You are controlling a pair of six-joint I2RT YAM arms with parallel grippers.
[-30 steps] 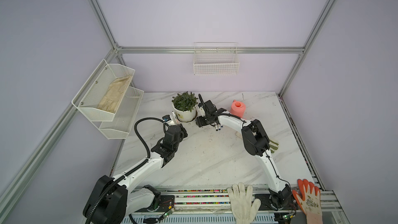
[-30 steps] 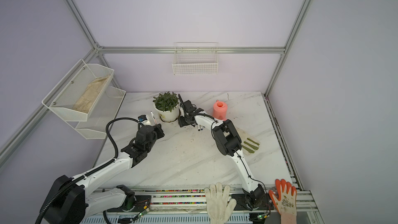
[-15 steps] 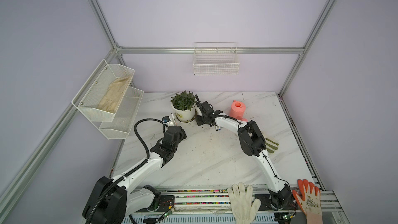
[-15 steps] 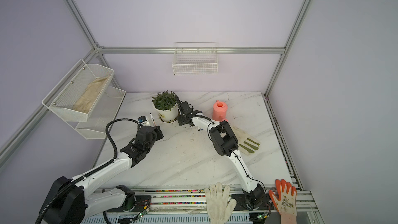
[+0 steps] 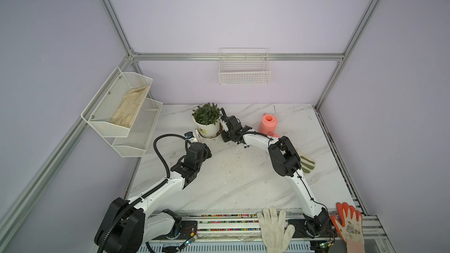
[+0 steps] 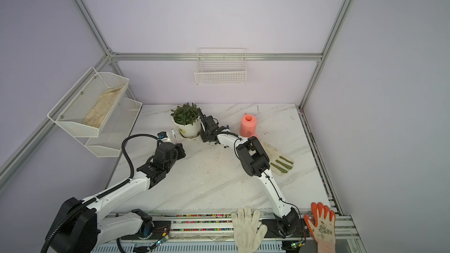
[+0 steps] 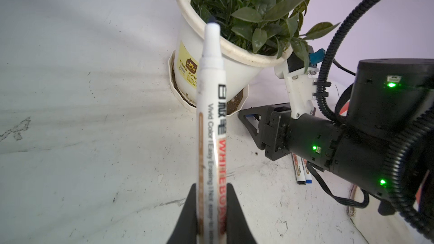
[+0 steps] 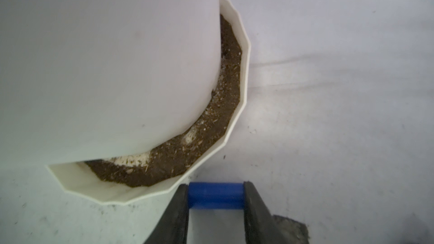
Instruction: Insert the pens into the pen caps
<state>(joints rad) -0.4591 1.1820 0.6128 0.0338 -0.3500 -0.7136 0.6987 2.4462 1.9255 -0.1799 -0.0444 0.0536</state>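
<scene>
Near the far edge of the marble desk (image 5: 231,186), a white pen (image 7: 211,90) is held clamped in the left gripper (image 7: 210,186) just left of the plant pot (image 5: 207,128), and a blue pen cap (image 8: 216,195) is pinched between the fingers of the right gripper (image 8: 216,187) just beside the pot's saucer (image 8: 244,66).

Both arms: white link shells, black joint housings. Left arm (image 5: 168,186): black corrugated conduit (image 5: 169,135) looped outside. Right arm (image 5: 299,191): thin black cable (image 5: 306,186) along the white link, green LEDs (image 7: 391,84) on the joints, white screwed camera bracket (image 7: 300,90) with blue connector (image 7: 317,56). Right hand (image 8: 216,191): black wedge-shaped fingers (image 8: 173,217).
</scene>
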